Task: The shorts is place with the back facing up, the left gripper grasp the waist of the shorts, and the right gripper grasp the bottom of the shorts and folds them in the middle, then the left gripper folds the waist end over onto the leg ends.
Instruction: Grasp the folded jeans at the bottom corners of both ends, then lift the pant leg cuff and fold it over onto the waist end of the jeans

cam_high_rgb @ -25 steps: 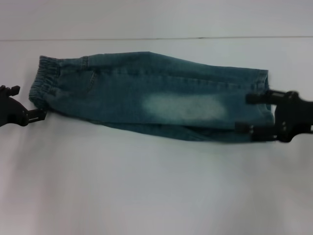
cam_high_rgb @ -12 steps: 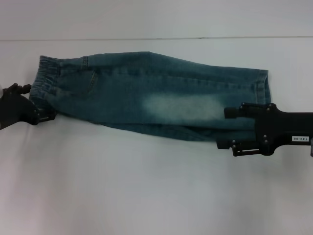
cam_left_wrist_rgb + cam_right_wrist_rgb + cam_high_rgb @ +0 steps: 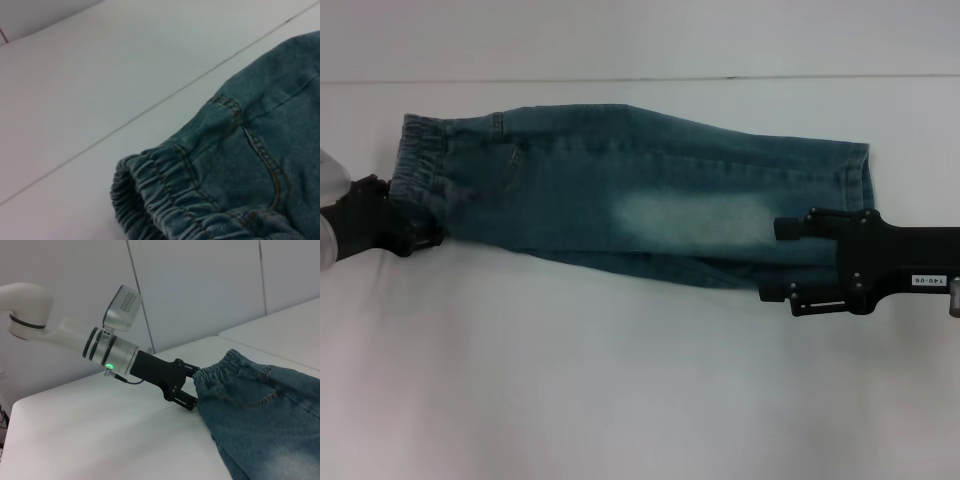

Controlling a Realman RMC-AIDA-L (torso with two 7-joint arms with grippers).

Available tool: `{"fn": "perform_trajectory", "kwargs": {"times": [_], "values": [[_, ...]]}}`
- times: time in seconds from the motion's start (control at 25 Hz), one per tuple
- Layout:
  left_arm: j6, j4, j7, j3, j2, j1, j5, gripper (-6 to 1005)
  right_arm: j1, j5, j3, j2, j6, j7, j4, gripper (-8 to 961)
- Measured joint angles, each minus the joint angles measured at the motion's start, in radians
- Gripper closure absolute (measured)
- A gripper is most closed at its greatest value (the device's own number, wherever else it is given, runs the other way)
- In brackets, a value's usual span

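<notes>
In the head view, the shorts (image 3: 630, 195) lie flat on the white table (image 3: 620, 380), already folded lengthwise, with the waist (image 3: 420, 170) on the robot's left and the leg ends (image 3: 850, 190) on its right. The left gripper (image 3: 425, 232) has moved in since a second ago: then it stood just beside the near corner of the waist, now it touches that corner and its tip is over the cloth. The right gripper (image 3: 782, 260) has also travelled inward along the near edge of the legs, and in the last half second it barely shifted. Its two fingers are apart, one over the denim and one at the near edge.

In the left wrist view, the elastic waist (image 3: 165, 195), a pocket and part of a leg of the shorts (image 3: 260, 160) are seen, very close. The own fingers do not show here.

In the right wrist view, the left gripper (image 3: 192, 387) sits at the corner of the waist (image 3: 225, 370), with its fingers on both sides of the elastic. They do not press it yet.

My judgement: the middle fold looks finished, and the left arm is now taking the waist for the second fold toward the leg ends.
</notes>
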Motion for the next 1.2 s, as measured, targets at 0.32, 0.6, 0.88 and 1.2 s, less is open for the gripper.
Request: {"fn": "perform_trajectory", "kwargs": {"times": [0.32, 0.6, 0.88, 1.2], "values": [[0.021, 0.006, -0.018, 0.01, -0.001, -0.008, 0.024, 257, 0.003, 0.001, 0.0, 0.0, 0.015, 0.001, 0.001, 42], [0.05, 0.063, -0.068, 0.074, -0.011, 0.006, 0.027, 560, -0.003, 0.001, 0.007, -0.002, 0.037, -0.001, 0.001, 74], [0.164, 0.207, -0.212, 0.13, -0.021, 0.027, 0.085, 709, 0.0, 0.005, 0.009, -0.002, 0.106, -0.011, 0.042, 105], [0.293, 0.404, -0.447, 0.21, -0.035, 0.028, 0.237, 864, 0.02, 0.059, 0.001, 0.0, 0.22, -0.086, 0.134, 264]]}}
